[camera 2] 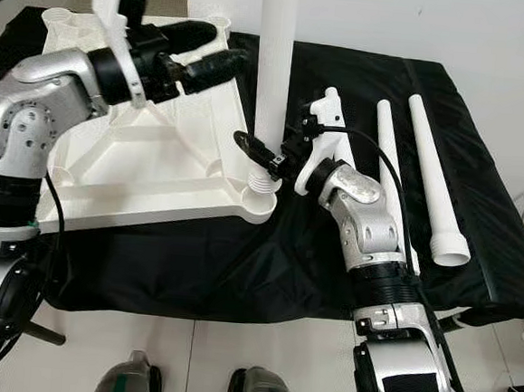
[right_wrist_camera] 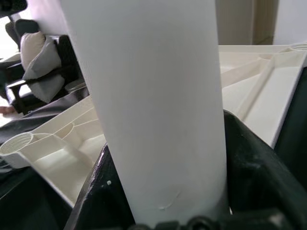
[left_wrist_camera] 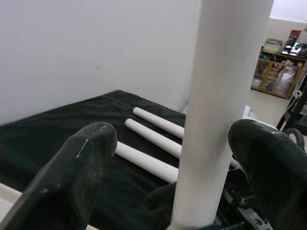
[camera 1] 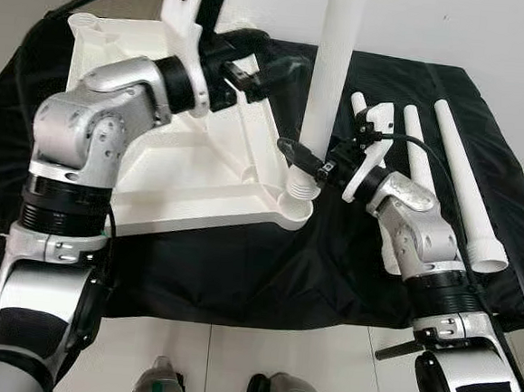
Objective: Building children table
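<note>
The white tabletop (camera 1: 182,172) lies upside down on a black cloth. One white leg (camera 1: 331,65) is held upright just over the tabletop's near right corner socket (camera 1: 300,197). My right gripper (camera 1: 306,159) is shut on the leg just above the socket; in the right wrist view its black fingers (right_wrist_camera: 259,163) clasp the leg (right_wrist_camera: 153,105). My left gripper (camera 1: 272,65) is open, reaching over the tabletop toward the leg higher up. In the left wrist view the leg (left_wrist_camera: 220,96) stands between the two spread fingers (left_wrist_camera: 72,177), closer to one of them.
Three loose white legs (camera 2: 431,178) lie side by side on the black cloth (camera 1: 238,267), beneath and to the right of my right arm. A white wall rises just behind. The cloth's front edge and my feet (camera 1: 161,383) are below.
</note>
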Available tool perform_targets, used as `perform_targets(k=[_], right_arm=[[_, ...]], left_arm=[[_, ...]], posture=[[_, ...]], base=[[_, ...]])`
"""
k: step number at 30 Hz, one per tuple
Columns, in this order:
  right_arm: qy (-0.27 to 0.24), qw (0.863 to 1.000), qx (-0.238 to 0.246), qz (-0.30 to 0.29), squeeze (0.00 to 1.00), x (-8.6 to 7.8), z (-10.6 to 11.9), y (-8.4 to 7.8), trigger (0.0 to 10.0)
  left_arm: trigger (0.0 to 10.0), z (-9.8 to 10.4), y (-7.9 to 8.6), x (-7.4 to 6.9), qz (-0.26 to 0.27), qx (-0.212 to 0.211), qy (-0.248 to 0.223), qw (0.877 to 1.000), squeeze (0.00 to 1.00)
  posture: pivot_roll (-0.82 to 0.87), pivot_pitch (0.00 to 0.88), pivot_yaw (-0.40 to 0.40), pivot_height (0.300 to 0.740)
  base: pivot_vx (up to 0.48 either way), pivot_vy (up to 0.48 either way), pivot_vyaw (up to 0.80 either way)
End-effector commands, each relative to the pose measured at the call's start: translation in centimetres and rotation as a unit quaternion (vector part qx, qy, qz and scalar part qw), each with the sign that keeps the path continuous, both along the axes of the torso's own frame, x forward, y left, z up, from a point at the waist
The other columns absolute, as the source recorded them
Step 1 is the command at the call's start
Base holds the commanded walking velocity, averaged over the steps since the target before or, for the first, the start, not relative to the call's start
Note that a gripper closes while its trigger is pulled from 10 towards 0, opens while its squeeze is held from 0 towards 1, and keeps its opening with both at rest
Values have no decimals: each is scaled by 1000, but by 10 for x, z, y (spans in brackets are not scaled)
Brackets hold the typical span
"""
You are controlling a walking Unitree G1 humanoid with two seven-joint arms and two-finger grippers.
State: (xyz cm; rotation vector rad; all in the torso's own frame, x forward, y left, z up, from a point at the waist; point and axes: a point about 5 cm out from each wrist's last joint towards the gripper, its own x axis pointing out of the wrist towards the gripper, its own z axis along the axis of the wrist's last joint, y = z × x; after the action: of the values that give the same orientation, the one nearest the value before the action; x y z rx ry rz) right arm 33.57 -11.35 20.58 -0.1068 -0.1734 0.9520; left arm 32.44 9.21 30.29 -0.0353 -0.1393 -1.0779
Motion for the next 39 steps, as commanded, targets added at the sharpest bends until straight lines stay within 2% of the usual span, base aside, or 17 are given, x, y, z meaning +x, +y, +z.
perform_targets(k=[1,11,18,32,33,34,39], right_arm=[[-6,1000,-14,9,0,0,4,-2,10000],[-12,999,-26,30,0,3,10,3,10000],[-16,997,-56,53,0,0,5,9,10000],[-10,996,-67,55,0,-2,-2,12,10000],[-11,996,-68,53,0,-1,-2,12,10000],[-12,996,-68,50,0,-1,-3,11,10000],[-14,997,-61,39,0,1,-2,10,10000]], left_arm=[[10000,7,-10,-7,-36,9,-12,999,0],[10000,14,-24,-12,-76,7,-25,997,0],[10000,18,-30,-11,-74,0,-16,997,0],[10000,24,-35,-6,-44,-9,-9,999,0],[4784,25,-35,-5,-35,-13,-9,999,0],[0,27,-34,-4,-30,-18,-9,999,0],[0,29,-33,-2,-20,-25,-11,999,0]], posture=[[-63,21,-43,740],[-60,25,-45,740],[-57,27,-48,740],[-58,33,-47,740],[-59,32,-46,740],[-60,30,-46,740],[-61,28,-45,740]], base=[[0,0,0],[0,0,0],[0,0,0],[0,0,0],[0,0,0],[0,0,0],[0,0,0]])
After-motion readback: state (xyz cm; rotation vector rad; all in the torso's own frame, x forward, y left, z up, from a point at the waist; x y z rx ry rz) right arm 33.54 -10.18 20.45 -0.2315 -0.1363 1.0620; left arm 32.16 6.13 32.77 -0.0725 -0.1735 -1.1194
